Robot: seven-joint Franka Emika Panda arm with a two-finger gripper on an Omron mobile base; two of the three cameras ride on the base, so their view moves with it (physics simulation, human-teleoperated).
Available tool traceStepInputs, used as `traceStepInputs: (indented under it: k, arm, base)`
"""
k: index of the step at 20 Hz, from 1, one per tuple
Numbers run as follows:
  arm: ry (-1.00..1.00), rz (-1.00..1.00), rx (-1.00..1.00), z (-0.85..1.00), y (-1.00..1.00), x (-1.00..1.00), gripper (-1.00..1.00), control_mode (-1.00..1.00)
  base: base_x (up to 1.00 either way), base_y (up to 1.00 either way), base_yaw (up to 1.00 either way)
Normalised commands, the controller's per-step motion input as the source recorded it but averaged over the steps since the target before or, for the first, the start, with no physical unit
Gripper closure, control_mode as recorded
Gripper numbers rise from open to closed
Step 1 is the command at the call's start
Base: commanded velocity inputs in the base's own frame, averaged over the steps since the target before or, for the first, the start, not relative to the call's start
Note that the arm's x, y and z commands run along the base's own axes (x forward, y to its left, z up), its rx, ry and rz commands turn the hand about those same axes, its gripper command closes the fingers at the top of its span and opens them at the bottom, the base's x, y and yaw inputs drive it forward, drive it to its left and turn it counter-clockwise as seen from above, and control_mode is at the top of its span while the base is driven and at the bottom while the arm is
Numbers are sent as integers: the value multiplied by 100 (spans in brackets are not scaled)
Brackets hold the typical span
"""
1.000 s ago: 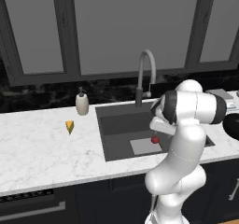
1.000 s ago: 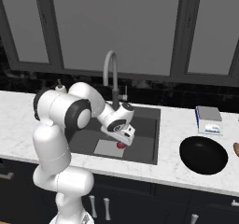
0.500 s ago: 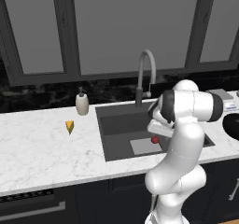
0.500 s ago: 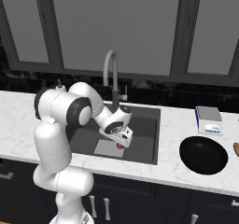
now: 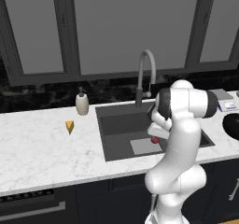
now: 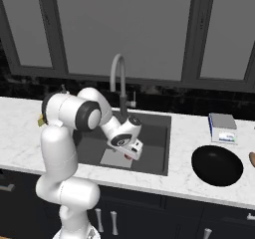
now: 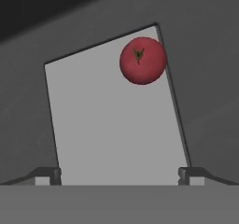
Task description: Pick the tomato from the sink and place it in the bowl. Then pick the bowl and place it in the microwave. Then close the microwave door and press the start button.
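Observation:
The tomato [image 7: 143, 60] is a small glossy red ball lying at a corner of the light grey plate [image 7: 112, 115] on the sink's bottom. From the base views the tomato [image 5: 154, 140] [image 6: 128, 156] peeks out just under my hand. My gripper [image 7: 119, 174] [image 5: 156, 133] [image 6: 133, 151] hangs low inside the sink [image 5: 116, 125] [image 6: 155, 133], open, its fingertips [image 7: 46, 174] wide apart, the tomato ahead of them and untouched. The black bowl [image 6: 217, 165] [image 5: 232, 125] rests on the counter right of the sink. The microwave is out of view.
An arched faucet [image 5: 145, 73] [image 6: 118, 78] rises behind the sink. Left of the basin on the white marble counter stand a soap dispenser [image 5: 82, 102] and a yellow wedge [image 5: 69, 126]. A small box [image 6: 222, 128] lies behind the bowl.
My hand has sunk lower into the sink, closer to the tomato. The tomato and bowl have stayed where they were.

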Motion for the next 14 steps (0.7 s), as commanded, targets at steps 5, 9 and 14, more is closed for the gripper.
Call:
traceStepInputs:
  k: [5, 9, 14]
  arm:
    - [-5, 0, 0, -14, -15, 17, -100, -100]
    - [-1, 0, 0, -16, -5, 35, -100, -100]
    - [0, 0, 0, -22, -4, 30, -100, -100]
  base:
    - [0, 0, 0]
    - [0, 0, 0]
    - [0, 0, 0]
